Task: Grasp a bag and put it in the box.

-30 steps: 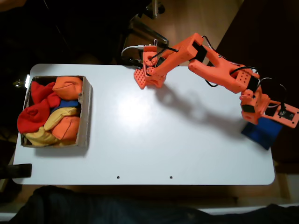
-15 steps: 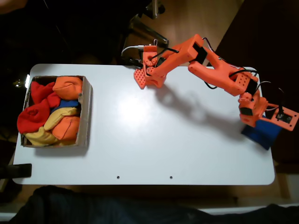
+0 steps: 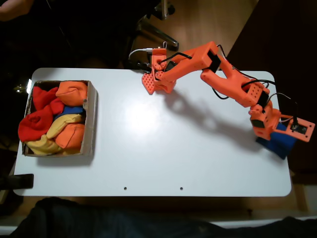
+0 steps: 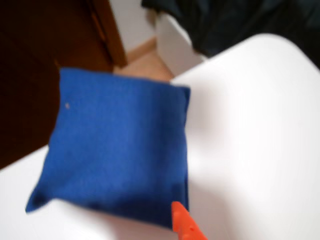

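Risk: bag (image 4: pixel 117 147) lies just below gripper (image 3: pixel 274 135), overhanging table (image 3: pixel 148 144) edge; a clumsy pinch could push it off. Jaw spacing cannot be told.

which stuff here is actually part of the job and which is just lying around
Part of the job:
- blue bag at the table's right edge in the fixed view
- cardboard box
- gripper, over the bag

Just lying about:
- orange, red and yellow bags already in the box
- white table
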Robot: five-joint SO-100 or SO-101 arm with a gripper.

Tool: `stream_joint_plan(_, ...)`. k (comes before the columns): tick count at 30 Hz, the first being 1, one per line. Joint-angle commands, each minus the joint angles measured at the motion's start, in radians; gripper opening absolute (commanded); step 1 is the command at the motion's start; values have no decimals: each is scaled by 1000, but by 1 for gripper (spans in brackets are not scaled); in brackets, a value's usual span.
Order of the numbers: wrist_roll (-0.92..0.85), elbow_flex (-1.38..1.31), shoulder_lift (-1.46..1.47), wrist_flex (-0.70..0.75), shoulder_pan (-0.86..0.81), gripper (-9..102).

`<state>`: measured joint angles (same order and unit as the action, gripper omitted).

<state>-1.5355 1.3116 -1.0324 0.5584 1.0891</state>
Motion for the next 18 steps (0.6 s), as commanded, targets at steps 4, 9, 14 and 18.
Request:
stream_joint_plan(4,-26,-15,6,-52,-5,71)
stream_joint_plan(9,-44,-18,21,-81,-6,71)
stream_joint_plan(14,-64,-29,34,-95,-8,71)
stream_joint_plan(18,-77,-35,41,-101,-15,71)
